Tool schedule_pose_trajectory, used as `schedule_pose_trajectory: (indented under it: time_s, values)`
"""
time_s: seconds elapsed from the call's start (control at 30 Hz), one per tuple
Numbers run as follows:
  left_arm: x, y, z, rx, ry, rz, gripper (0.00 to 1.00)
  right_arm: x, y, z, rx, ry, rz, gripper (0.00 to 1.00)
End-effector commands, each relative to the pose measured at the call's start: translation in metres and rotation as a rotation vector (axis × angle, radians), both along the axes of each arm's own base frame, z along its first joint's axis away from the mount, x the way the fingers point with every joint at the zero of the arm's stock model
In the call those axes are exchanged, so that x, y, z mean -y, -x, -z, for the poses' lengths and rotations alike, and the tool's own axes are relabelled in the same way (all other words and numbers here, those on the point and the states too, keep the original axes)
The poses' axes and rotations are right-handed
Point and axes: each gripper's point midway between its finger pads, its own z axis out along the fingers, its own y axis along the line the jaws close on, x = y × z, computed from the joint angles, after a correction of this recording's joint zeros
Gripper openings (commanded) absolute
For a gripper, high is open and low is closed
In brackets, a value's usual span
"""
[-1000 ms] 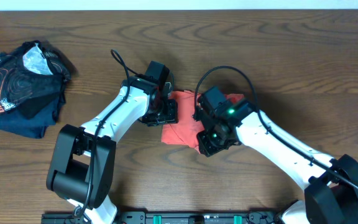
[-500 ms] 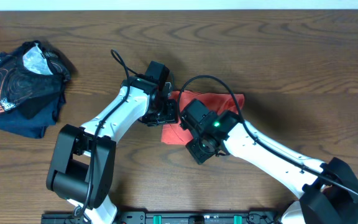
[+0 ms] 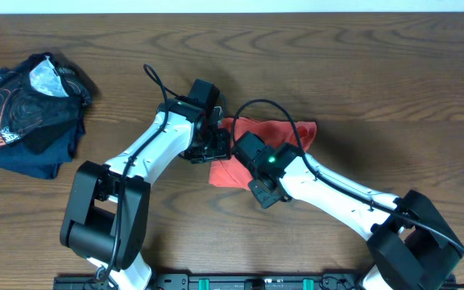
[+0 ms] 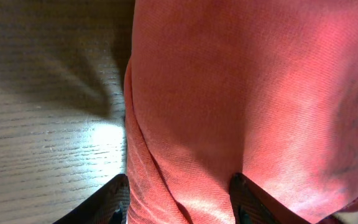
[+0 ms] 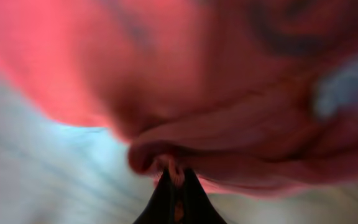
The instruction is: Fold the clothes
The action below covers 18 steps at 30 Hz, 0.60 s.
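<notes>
Dark brown wood grain runs across the wooden table [image 3: 377,64] where both my arms reach in toward the middle. The coral T-shirt [image 3: 276,131] lies there as a small bunched, folded mass. Seen from overhead, its upper part and lower left corner are bare, and its left edge and lower middle are hidden under my two wrists. My left gripper [image 4: 178,200] sits at the shirt's left edge. Its wrist camera shows its fingers [image 4: 107,202] standing part-way apart with a raised ridge of coral fabric running between them, and bare wood to the left of that edge. I cannot tell whether those jaws actually press the cloth or merely straddle it. My right gripper [image 5: 178,186] is just beside the left one, over the shirt's lower middle part. Its wrist view is badly blurred, yet the two dark tips come together to a narrow point with a small fold of the coral cloth pinched at their meeting. More of the shirt fills the view above them. Well apart from all this, at the table's far left, a dark swirl-printed garment [image 3: 22,113] lies in a rumpled heap, touched by neither arm.
</notes>
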Motion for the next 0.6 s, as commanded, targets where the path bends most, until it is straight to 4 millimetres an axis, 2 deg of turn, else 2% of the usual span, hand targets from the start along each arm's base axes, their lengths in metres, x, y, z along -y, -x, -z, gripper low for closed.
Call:
schedule_pose_trajectory:
  time_s: [0.0,0.13,0.4,0.57]
  values:
    - [-0.002,0.002,0.002,0.004,-0.015,0.019,0.54,0.033,-0.021,-0.013,0.169,0.13,0.185,0.01]
    - [-0.002,0.002,0.002,0.004,-0.015,0.019,0.54,0.063,-0.036,-0.032,0.264,0.178,0.318,0.01]
    - [-0.003,0.004,0.002,-0.005,-0.019,0.019,0.54,0.104,-0.05,-0.031,0.245,0.199,0.493,0.01]
    - [-0.005,0.009,0.004,-0.025,-0.026,0.019,0.54,0.115,-0.053,-0.03,0.232,0.198,0.539,0.01]
